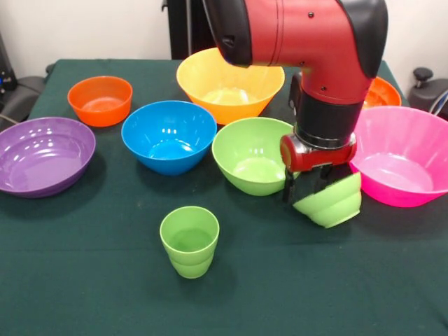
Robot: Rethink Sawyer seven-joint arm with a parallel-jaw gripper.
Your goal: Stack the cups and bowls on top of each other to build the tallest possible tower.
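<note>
My gripper (308, 190) is shut on the rim of a small lime green stepped bowl (332, 204), which hangs tilted just above the cloth, between the green bowl (252, 155) and the pink bowl (402, 164). The lime green cup (189, 241) stands upright and alone at the front. The blue bowl (169, 135), the yellow-orange bowl (225, 85), an orange bowl (100, 100) and the purple bowl (43, 154) stand apart on the table. Another orange bowl (383, 91) is partly hidden behind the arm. The light blue cup is out of view.
The table has a dark green cloth (315, 287). The red and black arm (308, 42) comes down from the top right and covers part of the far right of the table.
</note>
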